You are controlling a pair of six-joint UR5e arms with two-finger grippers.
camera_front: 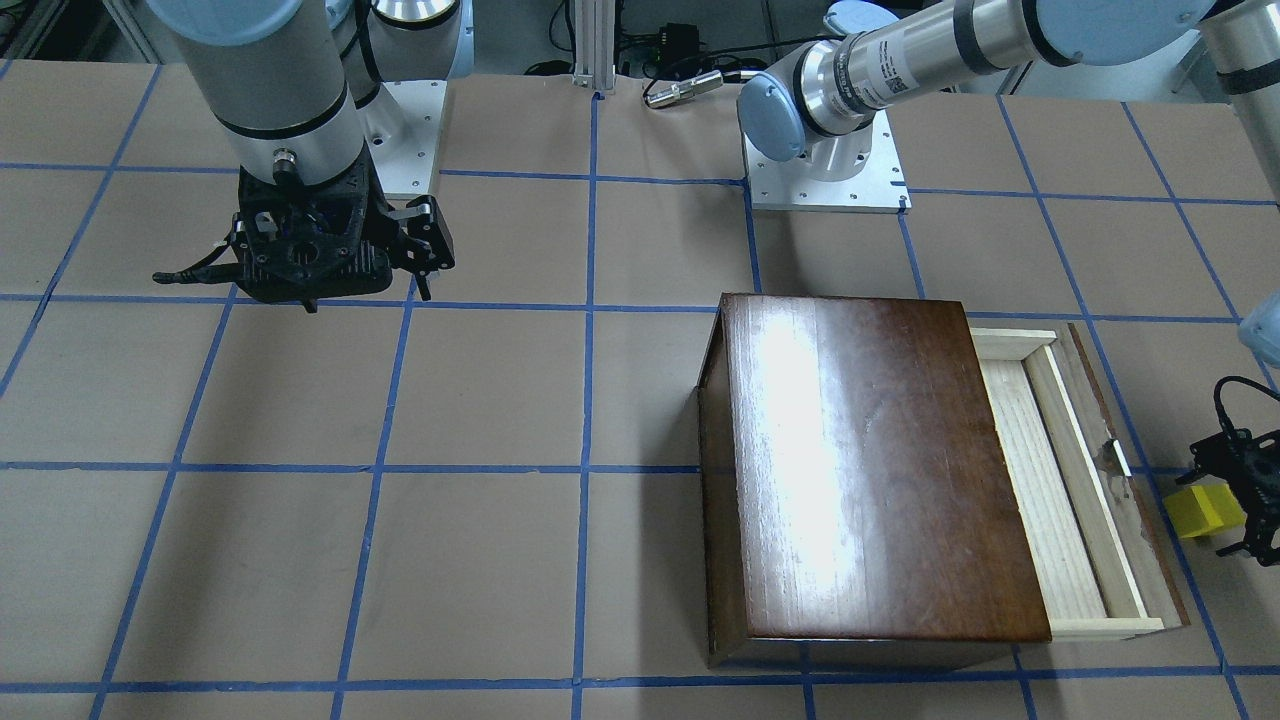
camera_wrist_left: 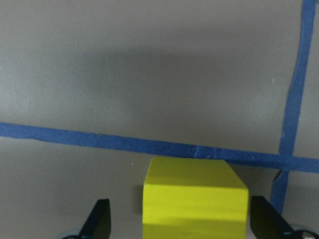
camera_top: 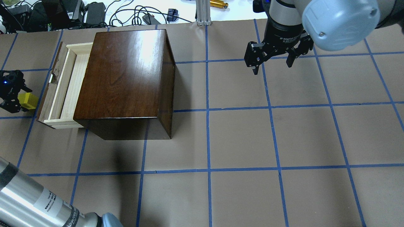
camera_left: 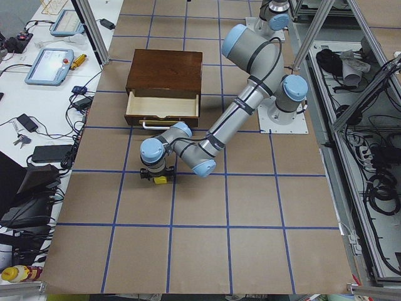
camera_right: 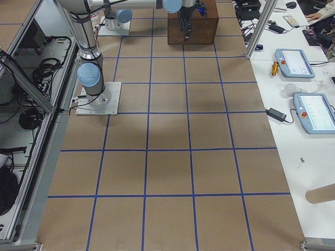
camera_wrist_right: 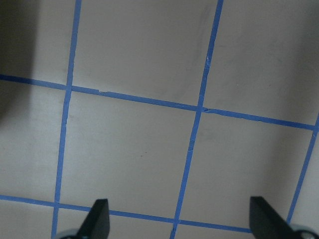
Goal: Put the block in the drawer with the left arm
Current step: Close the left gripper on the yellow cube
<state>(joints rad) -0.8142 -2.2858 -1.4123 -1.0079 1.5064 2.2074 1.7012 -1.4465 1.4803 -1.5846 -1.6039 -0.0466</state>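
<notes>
The small yellow block [camera_front: 1203,510] sits on the paper just outside the drawer's dark front. My left gripper [camera_front: 1228,505] is low over it, at the table's far left in the overhead view [camera_top: 17,96]. In the left wrist view the block [camera_wrist_left: 195,204] stands between the two fingertips [camera_wrist_left: 99,219] with a gap on its left and almost none on its right, so the gripper is open around it. The drawer [camera_top: 68,85] is pulled out of the dark-brown box [camera_top: 126,78] and its pale tray is empty. My right gripper [camera_top: 271,64] is open and empty, well away above the table's right half.
The drawer's metal pull [camera_front: 1115,458] faces the left gripper. The left arm's forearm [camera_top: 34,201] crosses the near left corner of the overhead view. Cables and devices [camera_top: 94,12] lie beyond the table's far edge. Blue tape lines grid the brown paper.
</notes>
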